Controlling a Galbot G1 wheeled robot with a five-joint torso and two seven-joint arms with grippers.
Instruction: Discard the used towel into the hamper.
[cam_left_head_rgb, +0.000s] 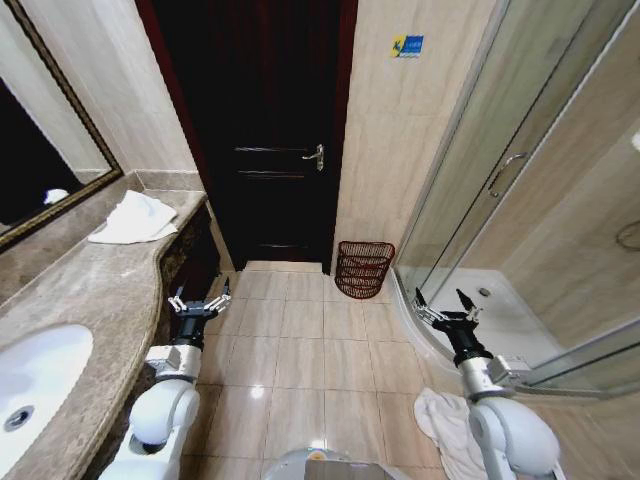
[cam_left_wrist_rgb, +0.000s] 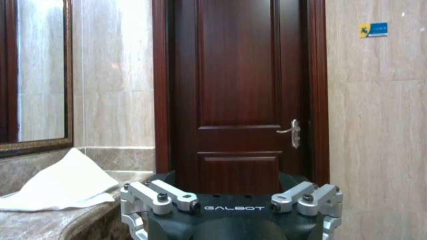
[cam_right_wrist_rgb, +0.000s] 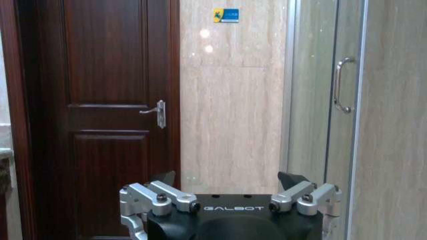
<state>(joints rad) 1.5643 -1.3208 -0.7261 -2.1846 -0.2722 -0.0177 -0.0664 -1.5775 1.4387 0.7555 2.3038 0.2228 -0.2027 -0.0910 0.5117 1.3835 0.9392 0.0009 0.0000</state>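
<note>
I stand in a bathroom facing the dark wooden door (cam_left_head_rgb: 262, 130), both arms raised ahead of me and both empty. My left gripper (cam_left_head_rgb: 199, 300) hangs by the edge of the marble vanity counter (cam_left_head_rgb: 90, 290), its fingers spread apart with nothing between them; my right gripper (cam_left_head_rgb: 446, 307) hovers at the curved sill of the glass shower enclosure (cam_left_head_rgb: 520, 200), likewise spread and holding nothing. The hamper (cam_left_head_rgb: 363, 268), a reddish-brown openwork basket, sits on the tiled floor (cam_left_head_rgb: 290, 340) at about one o'clock from me, against the wall between the door frame and the shower. I see two candidates for the towel: a folded white towel (cam_left_head_rgb: 133, 218) on the counter at about ten o'clock, past my left gripper, and a rumpled white cloth (cam_left_head_rgb: 440, 420) on the floor at about four o'clock, close beside my right arm. I judge the rumpled one the likelier used towel, though I cannot be sure. To do this step well, I should settle which cloth is meant first, then bend low, come down over a raised fold with the fingers wide, and pinch enough cloth that no long tail drags or snags the basket's bars. The carry to the hamper is short.
</note>
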